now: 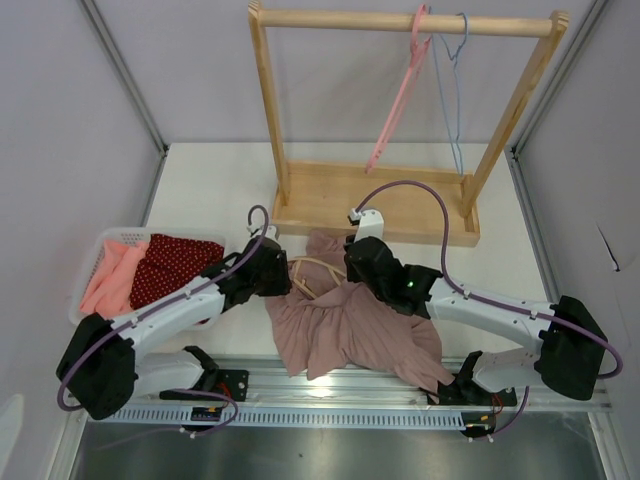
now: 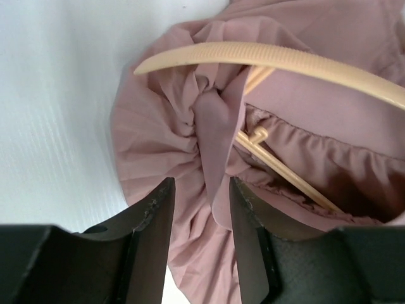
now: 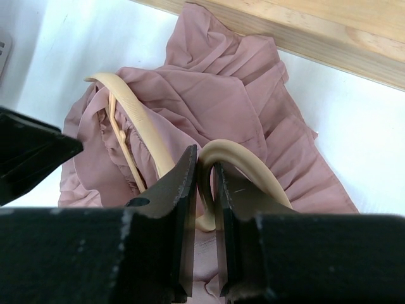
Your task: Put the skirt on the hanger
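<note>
So the skirt point(image 1: 345, 335) is lying bunched on the table point(image 1: 210, 180) in the middle, just on the near side of the wooden rack point(image 1: 400, 212). The hanger point(image 3: 136, 117) is tucked into its waist. The right gripper point(image 3: 205, 172) is clamped on the hanger's curved part, I'd guess to pin it while the cloth gets worked on. The left gripper point(image 2: 199, 196) has its jaws apart, with a twisted fold of waistband sitting loose between them at the hanger's left end.
</note>
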You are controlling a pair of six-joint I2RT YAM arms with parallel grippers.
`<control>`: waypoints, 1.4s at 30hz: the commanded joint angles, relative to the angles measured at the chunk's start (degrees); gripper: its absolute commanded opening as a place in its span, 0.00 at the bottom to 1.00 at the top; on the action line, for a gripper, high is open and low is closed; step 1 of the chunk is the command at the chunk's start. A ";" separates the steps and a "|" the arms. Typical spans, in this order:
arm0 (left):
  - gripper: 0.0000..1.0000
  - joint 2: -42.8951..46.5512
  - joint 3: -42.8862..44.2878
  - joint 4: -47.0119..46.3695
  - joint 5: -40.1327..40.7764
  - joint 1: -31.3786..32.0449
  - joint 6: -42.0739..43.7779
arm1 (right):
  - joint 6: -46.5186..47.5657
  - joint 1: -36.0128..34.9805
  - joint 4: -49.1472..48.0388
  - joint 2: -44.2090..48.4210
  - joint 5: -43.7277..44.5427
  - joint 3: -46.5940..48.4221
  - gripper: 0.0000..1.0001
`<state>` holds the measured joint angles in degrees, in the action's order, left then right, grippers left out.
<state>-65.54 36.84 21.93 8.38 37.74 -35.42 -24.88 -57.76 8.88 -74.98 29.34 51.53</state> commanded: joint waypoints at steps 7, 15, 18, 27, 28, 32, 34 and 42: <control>0.45 -8.45 10.52 -1.81 6.47 2.52 3.86 | 1.42 -1.48 -3.08 1.85 1.86 1.38 0.00; 0.33 -13.30 12.12 1.01 10.25 3.04 4.57 | 1.94 -1.66 -2.91 2.65 1.59 1.47 0.00; 0.32 -13.12 11.24 1.62 9.73 3.22 4.31 | 2.21 -1.66 -2.65 3.00 1.86 1.47 0.00; 0.00 -15.49 10.35 0.74 9.63 2.70 3.34 | 2.21 -1.92 -1.59 5.01 2.03 1.21 0.00; 0.00 -15.58 10.27 0.48 9.11 2.17 2.82 | 2.21 -1.92 -1.15 5.80 2.21 1.03 0.00; 0.00 -15.06 9.04 0.04 6.04 -1.78 1.32 | 2.65 -1.92 0.52 9.41 3.61 0.24 0.00; 0.00 -14.97 8.95 0.21 5.33 -3.72 0.79 | 3.26 -1.92 0.43 12.22 3.70 -1.07 0.00; 0.00 -17.08 9.56 -1.45 -2.31 -9.61 0.79 | 4.93 -2.01 -1.94 21.27 2.47 -6.79 0.00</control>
<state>-80.84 46.83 19.79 5.41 30.92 -35.05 -21.47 -59.66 10.85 -58.52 29.52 45.43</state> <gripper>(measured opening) 0.011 0.160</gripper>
